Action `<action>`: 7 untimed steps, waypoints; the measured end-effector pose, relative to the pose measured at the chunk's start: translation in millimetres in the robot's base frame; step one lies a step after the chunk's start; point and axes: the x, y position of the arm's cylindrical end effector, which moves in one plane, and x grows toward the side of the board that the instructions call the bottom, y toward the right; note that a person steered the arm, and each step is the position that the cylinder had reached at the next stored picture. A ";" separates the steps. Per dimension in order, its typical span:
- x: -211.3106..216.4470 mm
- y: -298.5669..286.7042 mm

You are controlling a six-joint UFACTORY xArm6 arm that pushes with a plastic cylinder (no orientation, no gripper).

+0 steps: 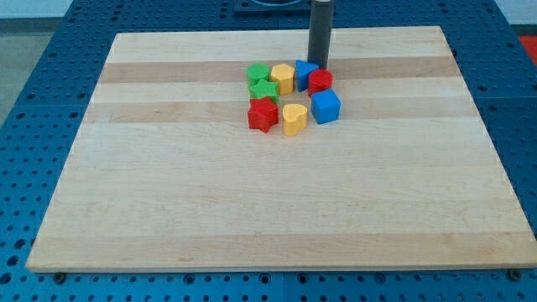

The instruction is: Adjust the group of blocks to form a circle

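Eight blocks form a tight, nearly closed ring near the surface's (168, 210) top edge. My tip (320, 67), a gripperless end effector, touches the blue block (305, 72). Remaining: even out spacing.

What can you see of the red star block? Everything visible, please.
The red star block is a small, solid-red, star-shaped piece that looks like moulded plastic or painted wood, lying flat on the wooden board. It sits at the lower left of the block cluster. The green block directly above it in the view appears to touch it; the yellow heart-like block sits close on its right, contact unclear. My tip is away from it, at the cluster's far side.
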 end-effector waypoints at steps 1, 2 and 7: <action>4.0 0.0; 9.8 0.0; 16.1 0.3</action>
